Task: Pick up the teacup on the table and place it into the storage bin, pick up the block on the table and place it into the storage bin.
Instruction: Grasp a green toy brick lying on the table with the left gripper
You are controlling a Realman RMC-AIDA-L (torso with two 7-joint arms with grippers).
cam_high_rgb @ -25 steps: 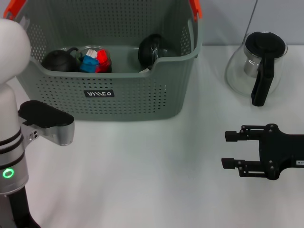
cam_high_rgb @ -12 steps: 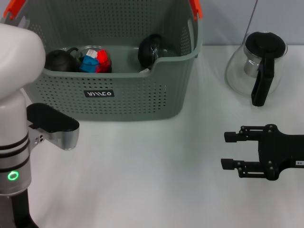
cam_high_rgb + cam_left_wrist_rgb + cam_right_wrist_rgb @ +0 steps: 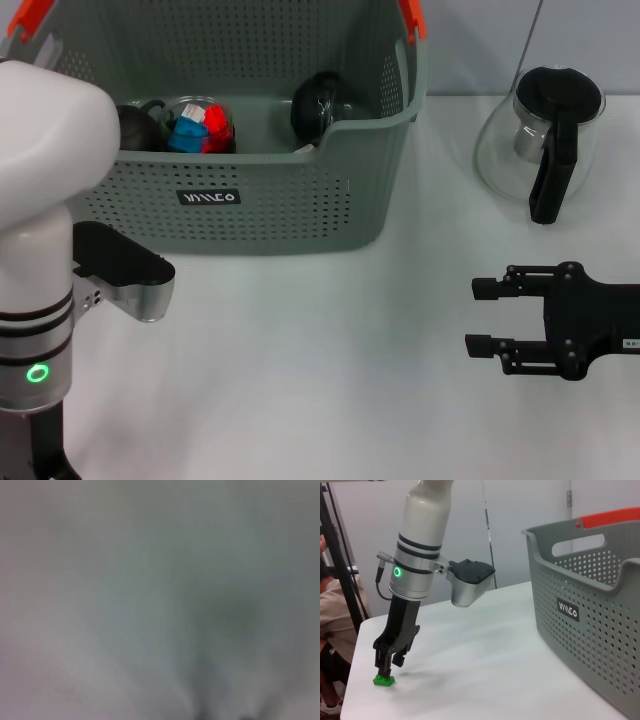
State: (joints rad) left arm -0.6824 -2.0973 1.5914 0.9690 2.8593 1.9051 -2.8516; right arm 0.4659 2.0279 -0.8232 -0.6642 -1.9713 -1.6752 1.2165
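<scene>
Green block sits near the table's edge at the lower left of the right wrist view, with the left gripper pointing down at a slant, its fingers closed around the block's top. In the head view the left arm's white housing has swung further right than a second ago, now hiding more of the storage bin. Black right gripper rests at the lower right, fingers apart, unchanged.
</scene>
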